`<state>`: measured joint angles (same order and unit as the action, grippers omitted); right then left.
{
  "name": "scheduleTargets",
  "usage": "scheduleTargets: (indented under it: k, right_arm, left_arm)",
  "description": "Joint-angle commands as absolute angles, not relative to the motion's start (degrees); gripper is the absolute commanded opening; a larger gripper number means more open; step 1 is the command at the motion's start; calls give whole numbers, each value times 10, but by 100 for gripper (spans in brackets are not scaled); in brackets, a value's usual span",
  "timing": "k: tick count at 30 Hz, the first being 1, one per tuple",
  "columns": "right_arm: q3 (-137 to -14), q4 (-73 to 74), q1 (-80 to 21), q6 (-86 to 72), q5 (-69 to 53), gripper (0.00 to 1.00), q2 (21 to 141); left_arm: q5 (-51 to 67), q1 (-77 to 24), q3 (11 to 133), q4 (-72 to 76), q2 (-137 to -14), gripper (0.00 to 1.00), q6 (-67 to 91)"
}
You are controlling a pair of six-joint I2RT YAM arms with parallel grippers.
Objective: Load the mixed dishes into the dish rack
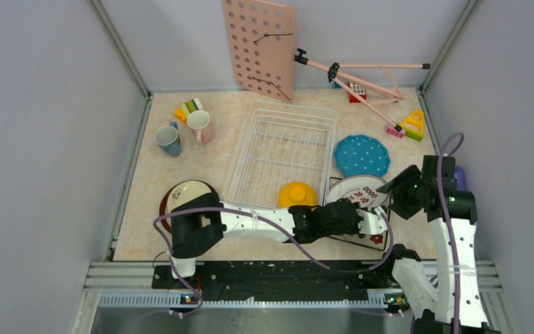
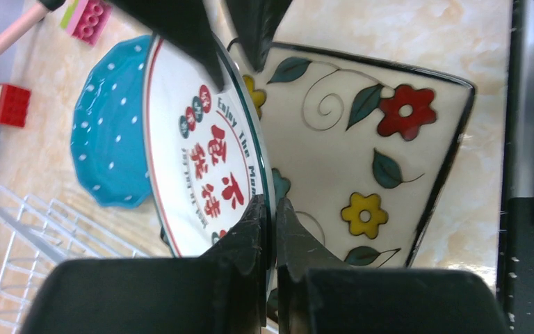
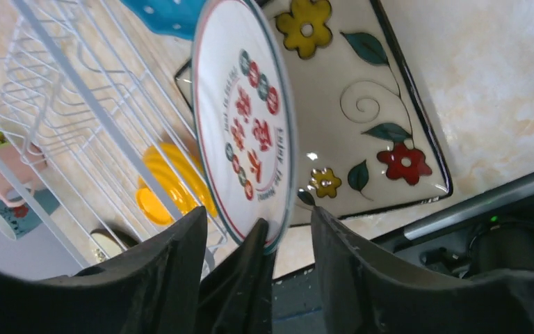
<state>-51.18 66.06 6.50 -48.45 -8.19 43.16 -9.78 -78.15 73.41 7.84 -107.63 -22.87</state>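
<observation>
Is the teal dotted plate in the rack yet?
No, the teal dotted plate lies flat to the right of the dish rack, outside its wire frame.

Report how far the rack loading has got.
Done: only the bowl, seemingly inside the rack, near right corner. In hand: left gripper shut on the round plate, tilted over the square plate; right gripper open around it. To load: those two, teal plate, brown-rimmed plate, teal mug, pink mug.
</observation>
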Motion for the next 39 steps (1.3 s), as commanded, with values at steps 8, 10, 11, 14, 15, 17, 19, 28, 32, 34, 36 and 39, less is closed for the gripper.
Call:
scheduleTargets:
  k: [8, 10, 11, 14, 15, 17, 19, 28, 32, 34, 36, 39]
  right_arm:
    - [-721, 680, 62, -477, 95, 83, 426]
    - [-738, 671, 62, -480, 111, 83, 419]
    - [-744, 668, 62, -483, 118, 83, 415]
    - [-745, 658, 62, -492, 141, 83, 404]
    - [-740, 653, 62, -494, 143, 83, 399]
    - [-727, 642, 62, -496, 143, 83, 391]
    - [-710, 632, 62, -498, 144, 83, 384]
    - [-630, 597, 62, -507, 126, 82, 366]
    - [-612, 586, 61, -508, 123, 82, 362]
    - [-605, 582, 62, -508, 122, 82, 361]
    - [-600, 579, 62, -505, 120, 82, 361]
    - [-593, 573, 61, -500, 120, 82, 360]
  left_arm:
    - [-124, -794, 782, 193, -985, 0, -65]
    - [-140, -788, 790, 192, -968, 0, -13]
    - [-142, -781, 794, 185, -959, 0, 18]
    - [-159, -744, 839, 90, -938, 0, 145]
    - [-138, -728, 852, 63, -932, 0, 181]
    - [-71, -690, 857, 47, -910, 0, 254]
    - [-13, -652, 827, 91, -882, 0, 346]
    - [9, -550, 790, 110, -822, 0, 452]
    - [5, -521, 777, 120, -831, 0, 444]
    - [-24, -513, 782, 114, -841, 0, 435]
    - [-36, -507, 786, 113, -850, 0, 420]
    - [-53, -502, 789, 116, -865, 0, 402]
